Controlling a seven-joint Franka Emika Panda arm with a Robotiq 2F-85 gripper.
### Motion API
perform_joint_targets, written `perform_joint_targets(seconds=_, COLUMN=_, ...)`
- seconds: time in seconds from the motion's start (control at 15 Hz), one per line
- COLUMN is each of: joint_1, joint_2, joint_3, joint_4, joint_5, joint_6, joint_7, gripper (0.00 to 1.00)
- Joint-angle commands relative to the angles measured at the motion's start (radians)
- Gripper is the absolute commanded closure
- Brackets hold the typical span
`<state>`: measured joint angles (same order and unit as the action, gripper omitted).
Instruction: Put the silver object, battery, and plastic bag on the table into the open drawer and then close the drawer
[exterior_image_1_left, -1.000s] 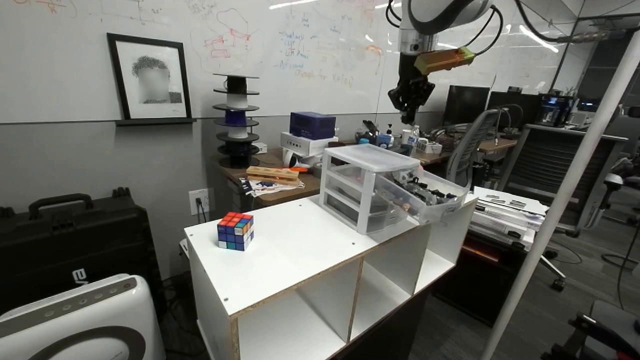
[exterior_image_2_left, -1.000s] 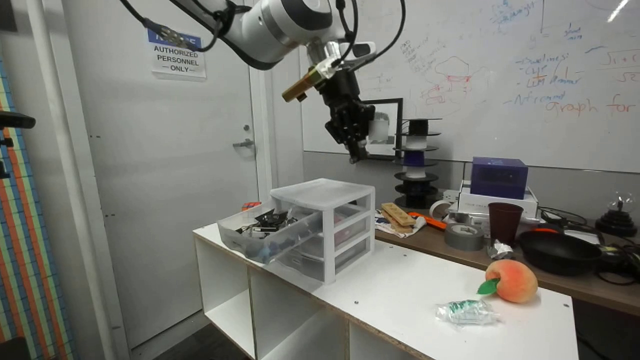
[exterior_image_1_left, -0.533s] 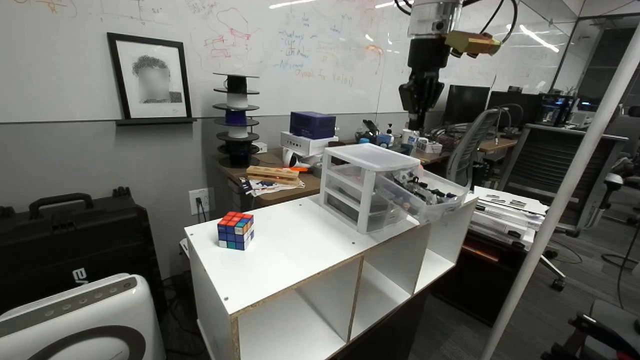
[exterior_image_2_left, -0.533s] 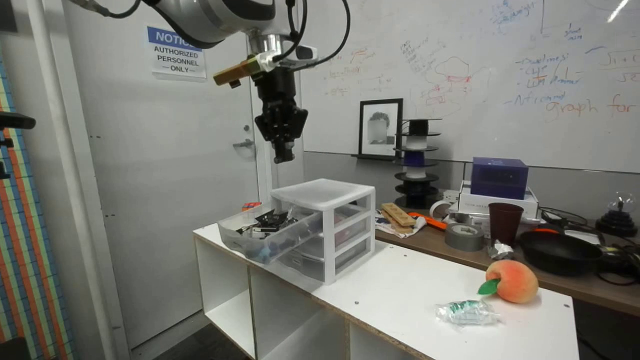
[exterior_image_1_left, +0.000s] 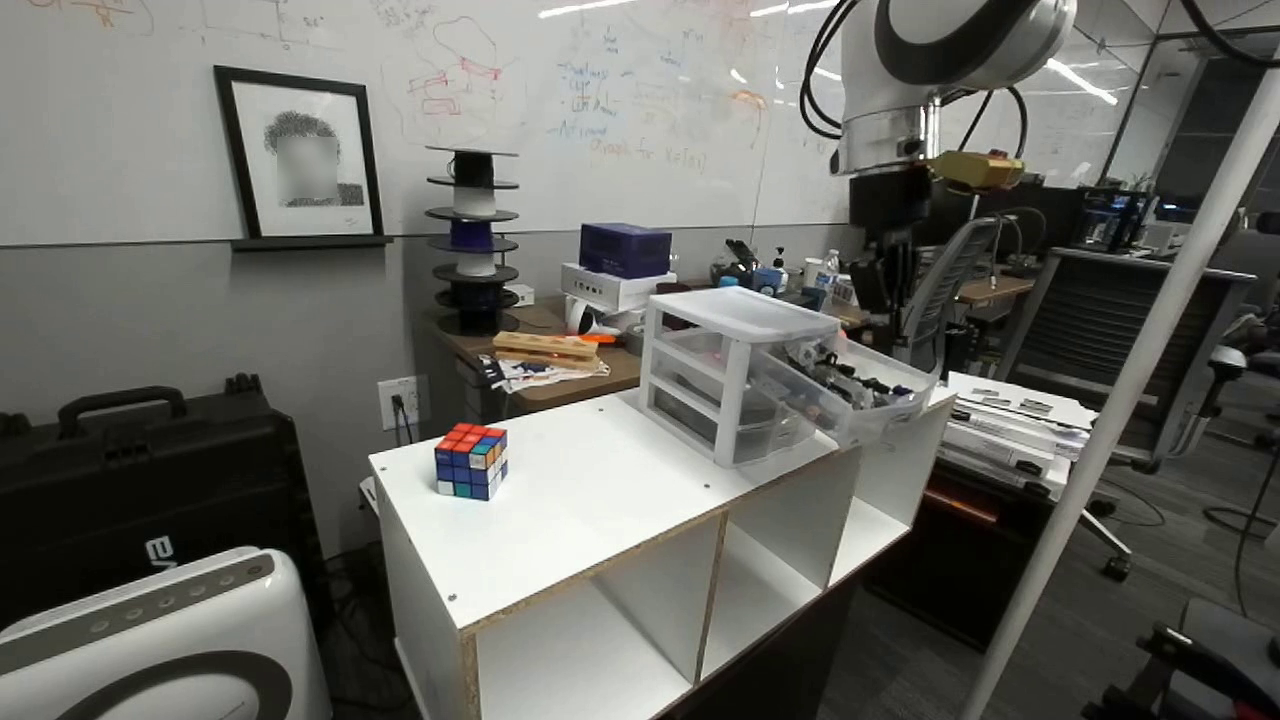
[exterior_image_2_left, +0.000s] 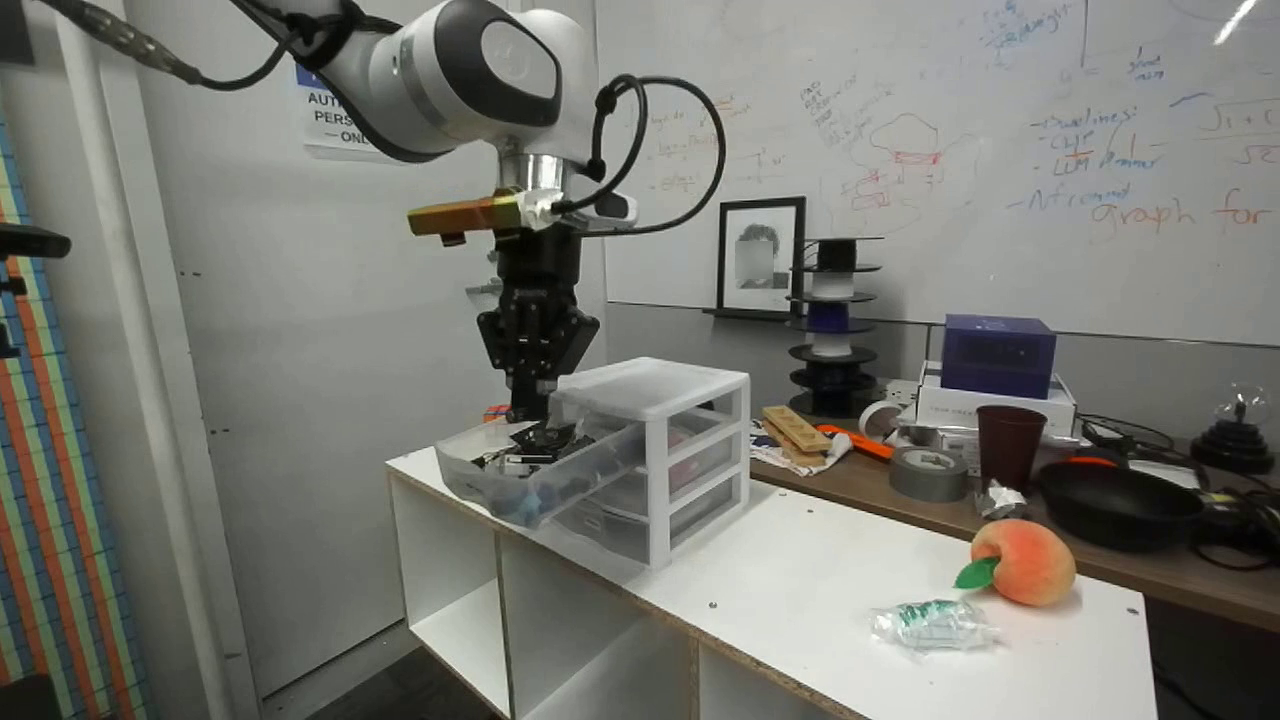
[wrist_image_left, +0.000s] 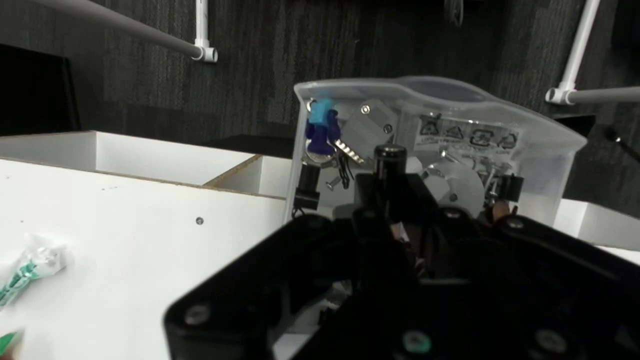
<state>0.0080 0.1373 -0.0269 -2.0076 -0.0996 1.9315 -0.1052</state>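
The open translucent drawer juts from the upper part of the white-framed unit on the white table. It holds metal and black parts and also shows in the wrist view. My gripper points down over the drawer; it also shows in an exterior view. In the wrist view the gripper is shut on a dark cylinder with a metal end, the battery. The clear plastic bag with green print lies on the table. I can pick out the silver object on the brown desk.
A peach sits beside the plastic bag. A Rubik's cube stands at the other end of the table. A brown desk behind bears a silver foil lump, a dark cup, a pan and tape.
My gripper has moved across toward the open drawer and then down, so its fingertips are just above the drawer's contents. It has kept shut. The drawer, bag and peach have not moved.
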Motion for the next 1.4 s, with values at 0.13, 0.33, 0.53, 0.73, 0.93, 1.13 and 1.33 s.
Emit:
perform_joint_targets(seconds=0.13, joint_1=-0.018, joint_2=-0.001, joint_3=0.007, joint_4=-0.075, joint_5=-0.036, joint_6=0.116, joint_7=-0.072, gripper=0.96)
perform_joint_targets(seconds=0.33, joint_1=-0.017, joint_2=-0.006, joint_3=0.005, joint_4=-0.121, joint_5=-0.067, joint_6=0.253, joint_7=-0.065, gripper=0.73)
perform_joint_targets(seconds=0.53, joint_1=-0.017, joint_2=-0.002, joint_3=0.003, joint_4=-0.145, joint_5=-0.089, joint_6=0.408, joint_7=-0.042, gripper=0.44)
perform_joint_targets(seconds=0.73, joint_1=-0.017, joint_2=-0.014, joint_3=0.004, joint_4=-0.158, joint_5=-0.08, joint_6=0.503, joint_7=-0.038, gripper=0.19)
perform_joint_targets(seconds=0.93, joint_1=-0.018, joint_2=-0.041, joint_3=0.006, joint_4=-0.158, joint_5=-0.061, joint_6=0.526, joint_7=-0.042, gripper=0.01)
perform_joint_targets(seconds=1.13, joint_1=-0.035, joint_2=-0.076, joint_3=-0.004, joint_4=-0.135, joint_5=-0.011, joint_6=0.518, joint_7=-0.033, gripper=0.0)
perform_joint_targets(seconds=1.33, joint_1=-0.068, joint_2=-0.102, joint_3=-0.033, joint_4=-0.097, joint_5=0.046, joint_6=0.523, joint_7=-0.013, gripper=0.0)
